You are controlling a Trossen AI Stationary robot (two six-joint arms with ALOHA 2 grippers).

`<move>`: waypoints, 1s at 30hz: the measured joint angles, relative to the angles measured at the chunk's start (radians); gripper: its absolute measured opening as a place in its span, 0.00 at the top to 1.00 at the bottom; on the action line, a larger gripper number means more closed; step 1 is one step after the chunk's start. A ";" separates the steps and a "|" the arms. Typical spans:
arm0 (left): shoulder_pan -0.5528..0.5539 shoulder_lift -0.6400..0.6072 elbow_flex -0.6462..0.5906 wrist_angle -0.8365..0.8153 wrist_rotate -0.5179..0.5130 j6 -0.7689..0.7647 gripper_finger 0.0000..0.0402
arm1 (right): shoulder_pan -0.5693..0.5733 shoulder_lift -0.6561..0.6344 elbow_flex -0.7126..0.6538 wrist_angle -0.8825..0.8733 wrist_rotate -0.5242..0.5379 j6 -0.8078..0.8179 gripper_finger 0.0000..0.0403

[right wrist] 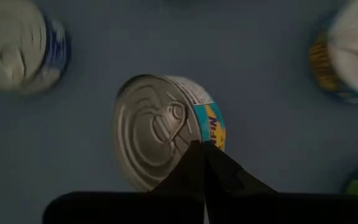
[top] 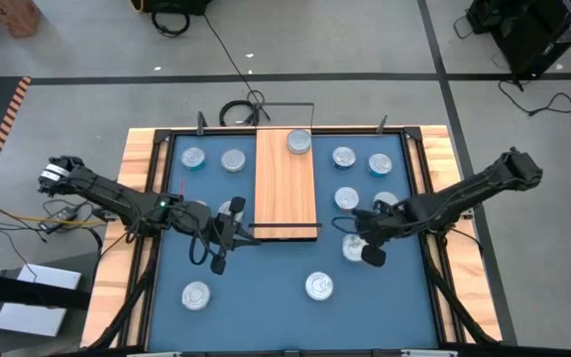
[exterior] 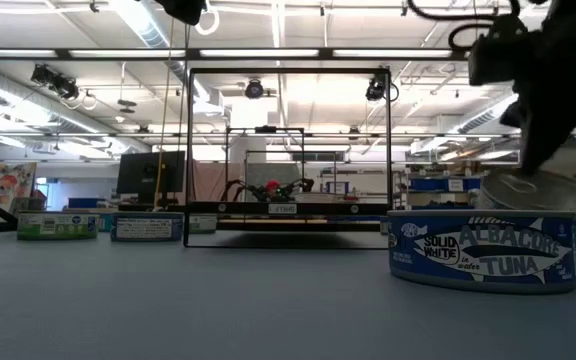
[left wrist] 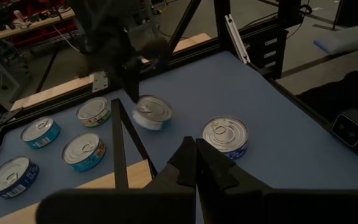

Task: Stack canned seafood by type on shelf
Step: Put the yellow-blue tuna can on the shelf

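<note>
Blue table (top: 266,288), tins (top: 314,287) scattered; workshop behind; both arms' fingers clenched, left empty, right holding a tin.

free: shelf (top: 285,188) top mostly bare | blocked: one tin (top: 298,141) at far end | tins flank both sides

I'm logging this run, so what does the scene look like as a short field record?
shelf: light-wood board mid-table, one tin at its far end
other tins: scattered on the blue table either side of the board
left hand: shut, empty, by the board's near left corner
right hand: shut, holding a tin
</note>
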 joint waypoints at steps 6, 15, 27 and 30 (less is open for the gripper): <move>0.000 0.000 0.000 0.000 -0.005 0.000 0.99 | 0.002 -0.074 0.001 -0.001 0.094 0.066 1.00; 0.000 0.000 0.000 0.001 -0.005 -0.004 0.99 | 0.002 -0.069 0.002 0.029 0.125 0.146 1.00; 0.000 0.000 0.000 0.001 -0.009 -0.004 0.99 | -0.048 -0.082 0.004 0.099 0.143 0.085 1.00; -0.001 0.000 0.000 0.001 -0.009 -0.006 0.99 | -0.025 -0.072 0.004 0.104 0.094 -0.006 0.98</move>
